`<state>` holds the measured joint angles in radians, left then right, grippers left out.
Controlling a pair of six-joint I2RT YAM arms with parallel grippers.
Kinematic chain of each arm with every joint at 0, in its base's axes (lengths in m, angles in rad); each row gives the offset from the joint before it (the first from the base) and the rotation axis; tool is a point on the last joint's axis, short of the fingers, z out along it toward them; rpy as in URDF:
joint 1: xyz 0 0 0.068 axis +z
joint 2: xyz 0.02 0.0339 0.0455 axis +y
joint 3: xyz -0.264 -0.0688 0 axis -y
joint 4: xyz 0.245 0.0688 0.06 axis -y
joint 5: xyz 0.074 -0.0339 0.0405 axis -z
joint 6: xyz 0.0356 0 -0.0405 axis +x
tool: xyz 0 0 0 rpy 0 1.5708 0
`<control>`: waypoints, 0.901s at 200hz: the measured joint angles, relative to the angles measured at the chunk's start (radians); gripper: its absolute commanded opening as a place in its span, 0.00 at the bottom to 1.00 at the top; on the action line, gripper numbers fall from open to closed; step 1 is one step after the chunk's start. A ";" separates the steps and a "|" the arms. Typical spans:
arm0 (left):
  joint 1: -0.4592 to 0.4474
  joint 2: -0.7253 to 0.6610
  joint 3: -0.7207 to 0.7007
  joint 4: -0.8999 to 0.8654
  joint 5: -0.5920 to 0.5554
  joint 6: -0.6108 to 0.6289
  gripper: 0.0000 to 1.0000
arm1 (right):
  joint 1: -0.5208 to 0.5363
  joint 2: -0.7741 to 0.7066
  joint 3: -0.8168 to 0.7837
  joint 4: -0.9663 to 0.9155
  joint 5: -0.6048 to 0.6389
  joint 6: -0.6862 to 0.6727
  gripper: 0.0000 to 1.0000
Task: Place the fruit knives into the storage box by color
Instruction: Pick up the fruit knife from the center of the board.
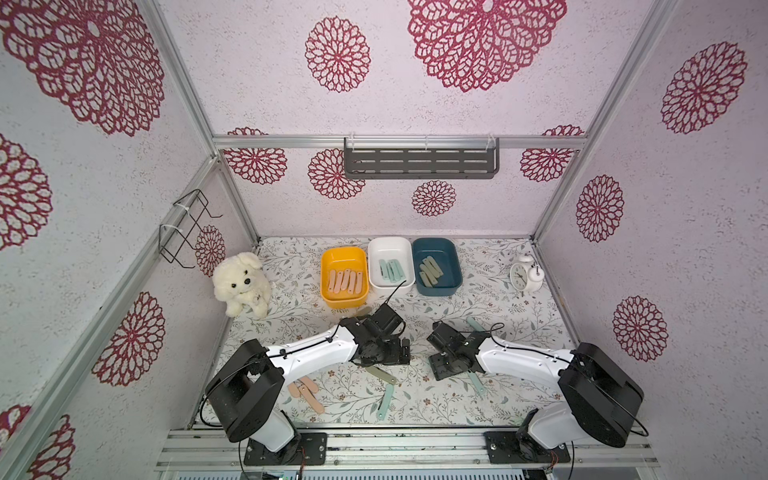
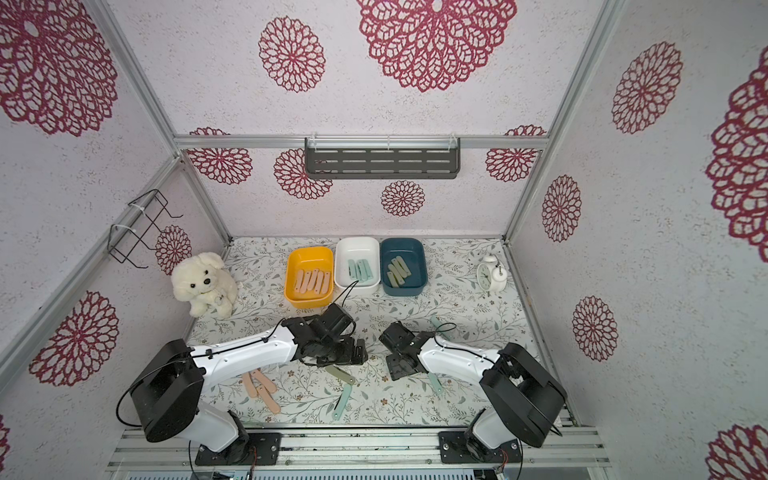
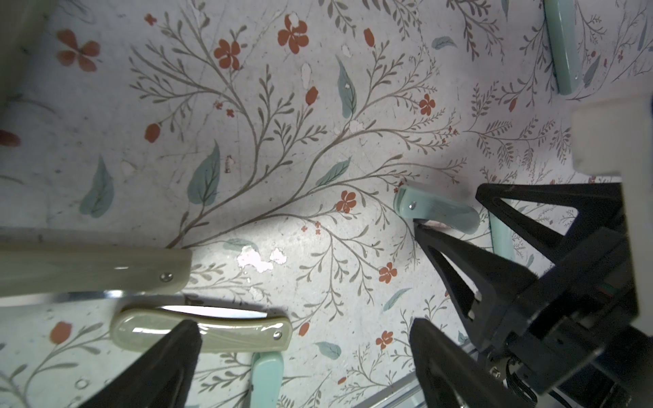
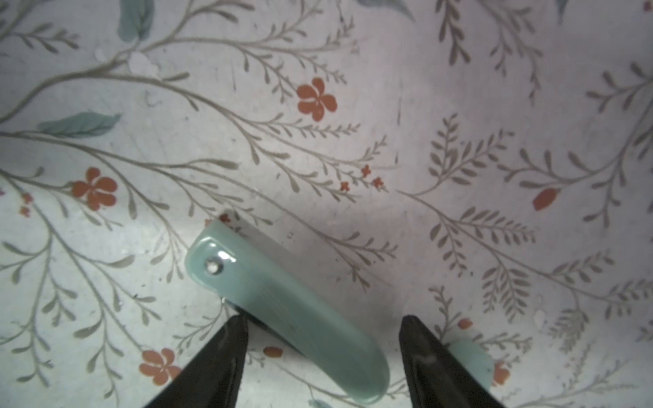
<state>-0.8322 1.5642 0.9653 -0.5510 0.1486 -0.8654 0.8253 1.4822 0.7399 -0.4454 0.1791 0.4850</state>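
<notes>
Mint is the colour in play: a mint knife (image 4: 282,311) lies on the table (image 1: 490,299) near the middle, under the right gripper (image 4: 322,319), where the arm hides it from both top views. The jaws stand apart around it, one finger against its edge and the other just clear, so I judge it not yet pinched. Its long axis runs slantwise across the jaw gap. The square riveted end points away from the wrist, and the rounded end lies back by the clear finger (the shadow beneath suggests the riveted end is tipped up a little).

The left gripper (image 3: 303,321) is spread wide and empty over a sage knife (image 3: 201,333), whose blade shows along one edge.

Sorting looks roughly half done. The yellow box (image 1: 344,250) holds pink knives (image 1: 345,282), the white box (image 1: 390,240) mint ones (image 1: 392,270), and the blue box (image 1: 436,241) sage ones (image 1: 432,270). Each holds a handful, and none looks mixed. Left on the table in a top view are three pink ones (image 1: 305,390) at near left and a mint one (image 1: 385,402) near the middle. Another mint one (image 1: 477,381) lies by the right arm, with one more (image 1: 473,323) beyond it.
</notes>
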 measured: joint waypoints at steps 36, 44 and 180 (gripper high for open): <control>0.005 0.000 0.000 0.000 0.000 0.006 0.97 | -0.042 0.002 -0.009 0.034 -0.024 0.014 0.45; 0.006 0.000 0.000 0.000 0.000 0.008 0.97 | -0.044 0.000 -0.014 0.041 -0.031 0.023 0.42; 0.032 0.030 0.002 0.012 0.019 0.029 0.97 | -0.044 -0.127 -0.121 0.039 -0.078 0.118 0.18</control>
<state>-0.8001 1.5940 0.9672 -0.5392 0.1680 -0.8364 0.7815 1.3548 0.6193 -0.4061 0.1009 0.6033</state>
